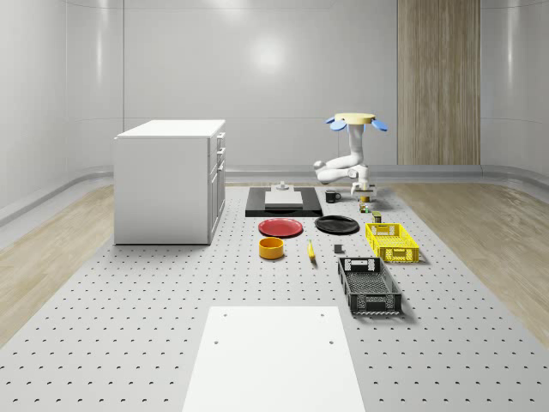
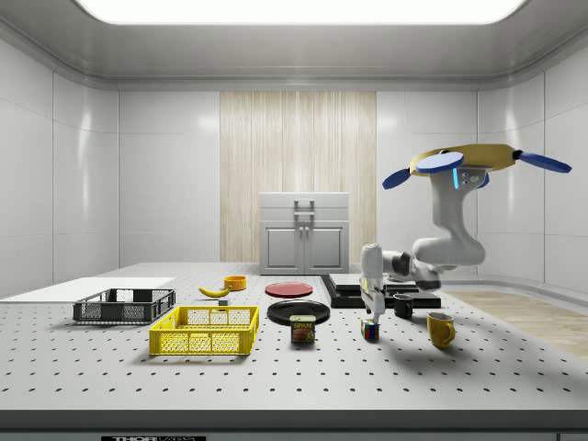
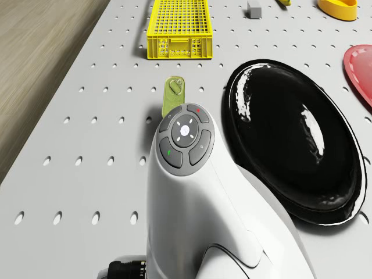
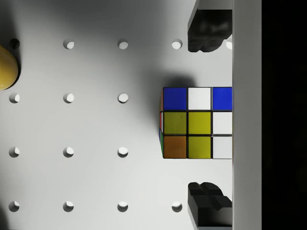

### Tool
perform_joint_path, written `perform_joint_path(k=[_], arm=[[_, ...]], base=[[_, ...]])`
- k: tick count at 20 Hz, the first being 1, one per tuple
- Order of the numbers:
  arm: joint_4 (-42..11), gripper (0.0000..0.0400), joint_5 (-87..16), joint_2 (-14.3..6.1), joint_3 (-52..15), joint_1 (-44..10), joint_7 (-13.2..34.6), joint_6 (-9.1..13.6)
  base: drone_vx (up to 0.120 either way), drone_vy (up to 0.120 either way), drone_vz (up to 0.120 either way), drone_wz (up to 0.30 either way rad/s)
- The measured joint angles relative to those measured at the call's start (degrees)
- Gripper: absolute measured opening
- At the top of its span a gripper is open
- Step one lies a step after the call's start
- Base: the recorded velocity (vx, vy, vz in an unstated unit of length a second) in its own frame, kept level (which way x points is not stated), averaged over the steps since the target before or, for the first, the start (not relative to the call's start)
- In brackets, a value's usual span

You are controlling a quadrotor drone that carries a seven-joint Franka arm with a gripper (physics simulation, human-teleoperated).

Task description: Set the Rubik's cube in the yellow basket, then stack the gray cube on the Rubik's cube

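1. Nearest the wrist camera are the two dark fingertips (image 4: 207, 29), one on each side of the Rubik's cube (image 4: 196, 122), which sits on the bare pegboard table (image 4: 91, 124).
2. The fingers are spread apart with a clear gap between each tip and the cube's side; they grip nothing.
3. The cube lies straight below the gripper (image 4: 207, 115), centred between the tips, its edges square to the line joining them. Judging from this, the coming move is a straight descent and then a squeeze, with no sideways correction needed.
4. In the side view the drone (image 2: 473, 163) hovers above the table's right end, the arm bent down so the gripper (image 2: 370, 310) hangs just over the cube (image 2: 369, 331).
5. The yellow basket (image 2: 206, 331) stands well apart, toward the side view's left, beside a tin can (image 2: 302, 329).
6. A small gray cube (image 3: 254, 8) lies near the basket (image 3: 177, 29) in the drone view.
7. One side of the cube is cut off in the wrist view by a pale edge and a dark band, so its far face cannot be seen.
8. The yellow round thing (image 4: 7, 67) at the wrist view's margin is probably the mug (image 2: 440, 328), but is too cropped to be sure.
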State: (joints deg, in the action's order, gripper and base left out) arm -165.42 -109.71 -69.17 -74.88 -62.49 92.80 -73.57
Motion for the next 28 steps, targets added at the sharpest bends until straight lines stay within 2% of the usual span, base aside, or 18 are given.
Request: perform_joint_path(k=[14,28], arm=[[0.8,0.04,-1.7,-4.3,2.8,0.3,-0.5,-5.1],[3.4,0.04,-2.2,-6.5,3.5,-2.5,0.0,-8.4]], base=[[0.0,0.0,-0.003,0.0],[0.0,0.0,0.0,0.0]])
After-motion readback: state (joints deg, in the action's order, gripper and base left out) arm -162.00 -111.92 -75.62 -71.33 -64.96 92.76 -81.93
